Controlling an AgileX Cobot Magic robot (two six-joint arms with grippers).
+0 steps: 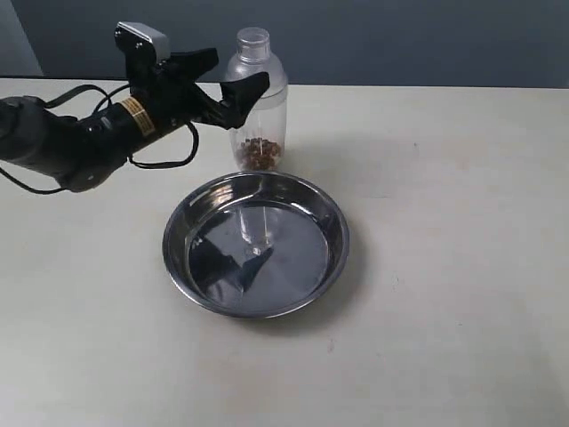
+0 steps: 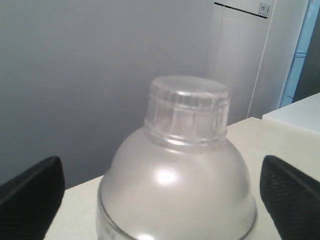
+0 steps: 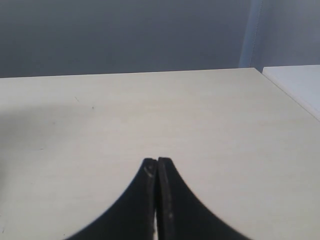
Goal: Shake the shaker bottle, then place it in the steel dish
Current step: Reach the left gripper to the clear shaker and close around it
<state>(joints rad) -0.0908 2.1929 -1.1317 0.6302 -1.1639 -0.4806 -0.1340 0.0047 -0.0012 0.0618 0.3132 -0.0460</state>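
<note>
The shaker bottle (image 1: 264,124) stands upright on the table just behind the far rim of the steel dish (image 1: 336,233). It is clear plastic with a domed shoulder and a round cap, and brown granules (image 1: 260,153) lie in its bottom. My left gripper (image 1: 241,67) is open and level with the bottle's shoulder, one finger on each side. In the left wrist view the bottle (image 2: 175,175) fills the space between the two black fingertips (image 2: 35,187), with gaps on both sides. My right gripper (image 3: 157,162) is shut with nothing in it, above bare table.
The beige table (image 1: 462,267) stretches to the right and front of the dish. A dark wall runs along its far edge. The left arm's black cable (image 1: 164,160) hangs just left of the bottle.
</note>
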